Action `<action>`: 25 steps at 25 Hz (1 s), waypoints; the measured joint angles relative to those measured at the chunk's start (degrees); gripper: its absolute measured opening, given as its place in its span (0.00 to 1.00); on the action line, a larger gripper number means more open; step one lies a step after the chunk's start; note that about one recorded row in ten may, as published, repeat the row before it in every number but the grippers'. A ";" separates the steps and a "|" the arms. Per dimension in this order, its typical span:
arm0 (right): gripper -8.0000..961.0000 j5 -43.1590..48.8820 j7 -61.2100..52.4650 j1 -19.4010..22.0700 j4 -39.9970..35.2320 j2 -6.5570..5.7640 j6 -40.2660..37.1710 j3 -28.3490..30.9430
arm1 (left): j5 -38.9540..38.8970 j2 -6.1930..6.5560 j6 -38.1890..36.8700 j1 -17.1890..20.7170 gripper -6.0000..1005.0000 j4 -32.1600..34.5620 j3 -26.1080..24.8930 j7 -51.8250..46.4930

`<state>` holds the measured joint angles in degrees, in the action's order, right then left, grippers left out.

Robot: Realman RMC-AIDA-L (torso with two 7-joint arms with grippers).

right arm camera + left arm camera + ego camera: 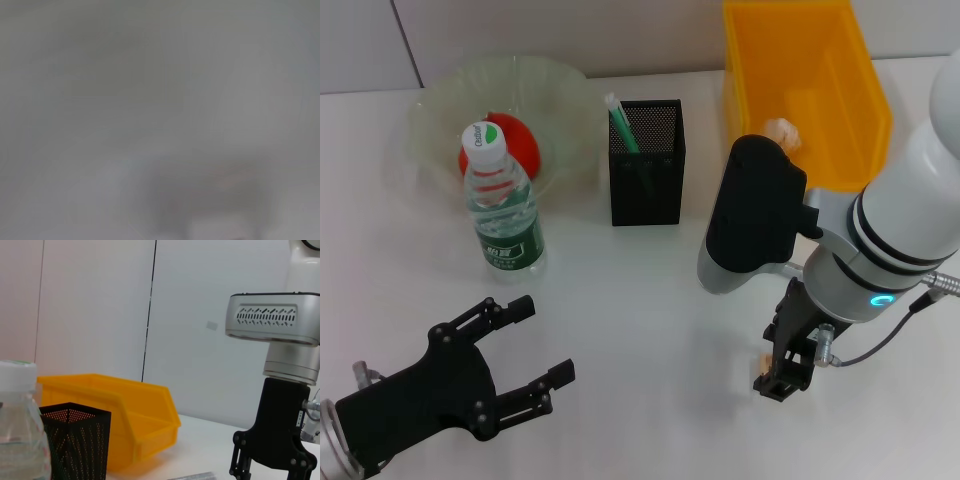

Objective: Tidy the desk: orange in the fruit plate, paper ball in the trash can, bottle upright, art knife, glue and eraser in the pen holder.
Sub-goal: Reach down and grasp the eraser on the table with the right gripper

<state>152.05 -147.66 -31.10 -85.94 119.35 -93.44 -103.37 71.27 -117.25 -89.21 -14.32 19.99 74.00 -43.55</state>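
Observation:
The orange (516,143) lies in the pale-green fruit plate (440,110) at the back left. The bottle (503,203) stands upright just in front of the plate. The black mesh pen holder (647,165) holds a green-and-white stick (620,124); whether it is the glue or the art knife I cannot tell. The paper ball (782,130) lies in the yellow trash can (840,60). My right gripper (778,382) points straight down at the table, with the tiny tan eraser (762,358) right at its tip. Near the front left, my left gripper (542,345) is open and holds nothing.
In the left wrist view the bottle (15,430), pen holder (75,445) and trash can (130,415) line up on one side, with the right gripper (272,460) on the other. The right wrist view is a grey blur.

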 joint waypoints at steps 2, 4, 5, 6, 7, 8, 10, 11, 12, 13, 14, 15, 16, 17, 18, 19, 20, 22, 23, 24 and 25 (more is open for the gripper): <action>0.60 0.01 0.23 -0.01 0.23 0.00 0.17 0.01 | 0.00 0.00 0.00 0.00 0.84 0.00 0.00 0.00; 0.61 -0.02 0.45 -0.04 0.61 0.01 0.37 -0.02 | 0.00 0.00 0.00 0.00 0.84 0.01 0.00 -0.01; 0.60 -0.04 0.53 -0.09 1.16 0.00 0.55 -0.23 | 0.00 0.00 0.00 0.00 0.84 0.01 0.00 -0.01; 0.60 -0.04 0.53 -0.09 1.16 0.00 0.55 -0.23 | 0.00 0.00 -0.01 0.00 0.84 0.03 0.00 -0.02; 0.60 -0.05 0.54 -0.14 1.50 0.00 0.74 -0.38 | 0.00 0.02 -0.20 0.00 0.84 0.10 0.11 -0.03; 0.60 -0.06 0.56 -0.17 1.70 0.01 0.86 -0.42 | 0.00 0.02 -0.20 0.00 0.84 0.10 0.11 -0.03; 0.60 -0.08 0.63 -0.23 2.42 0.01 1.30 -0.49 | 0.00 0.07 -0.38 0.00 0.84 0.12 0.23 -0.04; 0.60 -0.08 0.63 -0.23 2.42 0.01 1.30 -0.49 | 0.00 0.07 -0.38 0.00 0.84 0.12 0.23 -0.04; 0.60 -0.09 0.64 -0.23 2.46 0.01 1.49 -0.53 | 0.00 0.11 -0.55 0.00 0.84 0.13 0.32 -0.04; 0.60 -0.10 0.68 -0.19 2.54 0.01 1.72 -0.58 | 0.00 0.16 -0.84 0.11 0.84 0.57 0.35 -0.08; 0.60 -0.10 0.68 -0.19 2.54 0.01 1.72 -0.58 | 0.00 0.16 -0.90 0.22 0.84 0.78 0.35 -0.11; 0.60 -0.11 0.72 -0.19 2.81 0.00 1.87 -0.59 | 0.00 0.15 -0.94 0.30 0.84 0.91 0.35 -0.12; 0.60 -0.11 0.72 -0.19 2.81 0.00 1.87 -0.59 | 0.00 0.15 -0.94 0.30 0.84 0.91 0.35 -0.12; 0.60 -0.13 0.75 -0.17 3.00 0.00 1.96 -0.60 | 0.00 0.10 -1.27 0.37 0.84 1.03 0.35 -0.13; 0.60 -0.17 0.77 -0.18 3.29 0.00 2.22 -0.65 | 0.01 0.10 -1.42 0.39 0.84 1.05 0.35 -0.13; 0.60 -0.17 0.77 -0.18 3.29 0.00 2.22 -0.65 | 0.01 0.10 -1.42 0.39 0.84 1.05 0.35 -0.13; 0.60 -0.18 0.78 -0.22 3.43 0.00 2.35 -0.73 | 0.00 0.12 -1.53 0.42 0.84 1.06 0.35 -0.13; 0.60 -0.18 0.79 -0.25 3.51 0.01 2.39 -0.78 | 0.00 0.16 -1.74 0.44 0.84 1.07 0.35 -0.13; 0.60 -0.18 0.79 -0.31 3.61 0.01 2.42 -0.78 | 0.00 0.19 -1.87 0.44 0.84 1.07 0.35 -0.13; 0.60 -0.18 0.79 -0.31 3.61 0.01 2.42 -0.78 | 0.00 0.19 -1.87 0.44 0.84 1.07 0.35 -0.13; 0.60 -0.18 0.79 -0.36 3.69 0.00 2.43 -0.78 | 0.00 0.22 -1.99 0.44 0.84 1.07 0.35 -0.13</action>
<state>151.87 -146.87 -31.46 -82.26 119.36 -91.01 -104.15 71.28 -117.02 -91.20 -13.89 21.05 74.35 -43.68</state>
